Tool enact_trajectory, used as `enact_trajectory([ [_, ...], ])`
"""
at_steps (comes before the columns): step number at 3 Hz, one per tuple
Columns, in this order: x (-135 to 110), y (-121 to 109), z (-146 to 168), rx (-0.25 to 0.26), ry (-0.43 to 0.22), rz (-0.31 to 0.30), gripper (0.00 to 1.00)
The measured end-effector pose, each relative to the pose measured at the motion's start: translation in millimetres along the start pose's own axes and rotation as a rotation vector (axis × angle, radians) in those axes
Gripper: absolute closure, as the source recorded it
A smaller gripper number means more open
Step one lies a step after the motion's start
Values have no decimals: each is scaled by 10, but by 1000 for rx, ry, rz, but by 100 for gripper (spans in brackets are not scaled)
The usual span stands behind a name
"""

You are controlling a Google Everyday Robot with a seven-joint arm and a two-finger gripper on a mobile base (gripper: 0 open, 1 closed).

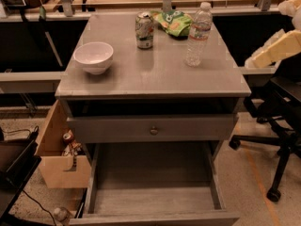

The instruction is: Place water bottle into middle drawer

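Note:
The water bottle point(197, 34) stands upright on the grey cabinet top point(155, 74), at the back right, clear with a white cap. The middle drawer point(153, 199) is pulled out at the bottom of the view, deep, with a bare plank floor. My gripper point(276, 48) shows as cream-coloured parts at the right edge, well above the height of the cabinet top, to the right of the bottle and apart from it. It holds nothing that I can see.
A green-and-white can point(144, 30), a green snack bag point(174, 22) and a white bowl point(94, 58) share the top. A shallower drawer front with a round knob point(154, 130) sits above the open drawer. A cardboard box point(59, 166) stands left, an office chair point(282, 126) right.

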State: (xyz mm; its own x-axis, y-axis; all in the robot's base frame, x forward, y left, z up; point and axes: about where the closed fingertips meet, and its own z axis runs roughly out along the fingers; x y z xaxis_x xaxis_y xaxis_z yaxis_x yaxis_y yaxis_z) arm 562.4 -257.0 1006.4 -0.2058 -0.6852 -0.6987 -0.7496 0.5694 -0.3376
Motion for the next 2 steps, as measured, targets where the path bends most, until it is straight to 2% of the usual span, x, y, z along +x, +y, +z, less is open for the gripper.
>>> enact_trajectory([
  [1, -158, -294, 247, 0, -187, 48, 0],
  [2, -211, -413, 572, -41, -347, 117, 0],
])
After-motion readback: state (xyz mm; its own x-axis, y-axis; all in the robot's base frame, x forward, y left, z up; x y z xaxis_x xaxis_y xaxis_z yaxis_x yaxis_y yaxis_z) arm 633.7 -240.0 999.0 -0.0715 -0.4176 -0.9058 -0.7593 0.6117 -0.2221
